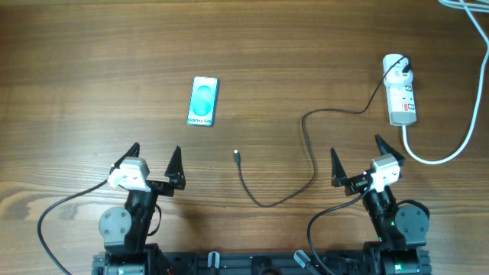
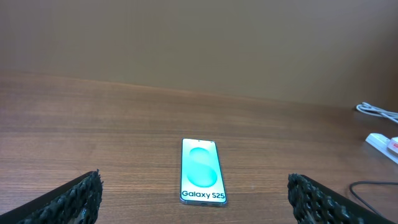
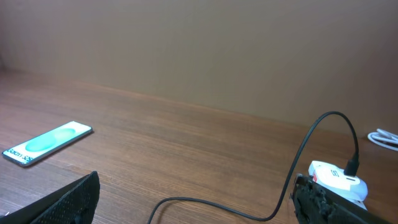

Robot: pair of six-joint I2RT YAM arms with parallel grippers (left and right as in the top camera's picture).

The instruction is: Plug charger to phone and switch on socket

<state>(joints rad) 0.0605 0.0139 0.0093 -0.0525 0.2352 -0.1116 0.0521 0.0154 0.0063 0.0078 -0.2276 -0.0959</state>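
At 7 o'clock in the overhead view (12 o'clock = far table edge), left gripper [image 1: 157, 149]: fingers spread wide apart, holding nothing, tips pointing toward 12 o'clock, clear of all objects.
Right gripper [image 1: 355, 145]: at 5 o'clock; fingers spread wide apart, holding nothing, tips pointing toward 12 o'clock.
Metal-tipped plug [image 1: 237, 156]: free end of the charger, lying on the brown wooden table [image 1: 92, 61] near the dial centre, between the two grippers; well apart from the phone.
Thin black charger cable [image 1: 314, 169]: loops from the tip toward 6 o'clock, curves round to 3 o'clock, then runs toward 2 o'clock; lies slack on the table.
Small rectangular phone with turquoise screen [image 1: 203, 100]: at 10 o'clock, flat, screen up; text "Galaxy S25" on the short end facing 6 o'clock; nothing connected.
White oblong power socket strip [image 1: 399, 92]: at 2 o'clock, long axis 12 to 6.
Black plug [image 1: 404, 72]: seated in the far end of the socket.
Thick white cable [image 1: 435, 161]: leaves the socket's near end, sweeps round toward 1 o'clock, exits the view.
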